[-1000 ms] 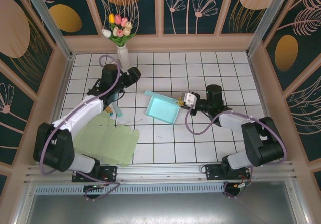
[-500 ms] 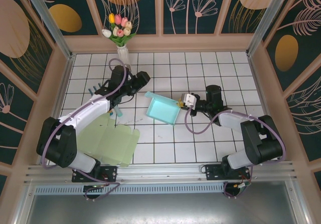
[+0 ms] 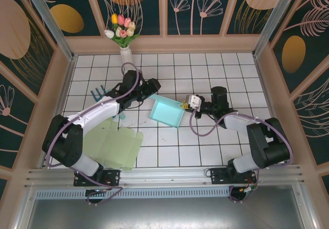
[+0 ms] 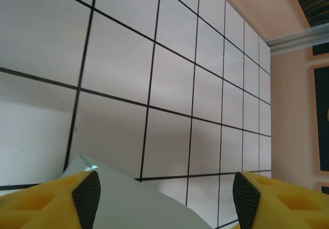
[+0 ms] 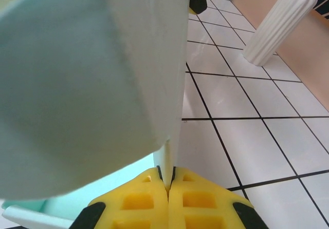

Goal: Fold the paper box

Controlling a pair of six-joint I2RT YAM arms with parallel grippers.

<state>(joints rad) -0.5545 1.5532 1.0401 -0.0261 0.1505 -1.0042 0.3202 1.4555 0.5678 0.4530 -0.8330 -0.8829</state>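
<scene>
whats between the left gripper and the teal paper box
Nothing. In the left wrist view a corner of the teal paper box shows between the fingers of the open left gripper, white tiles beyond.

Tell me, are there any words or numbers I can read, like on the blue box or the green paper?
None: no words, numbers or labels can be read anywhere.
The blue box and the green paper are plain.
The walls have only painted flowers and leaves.
</scene>
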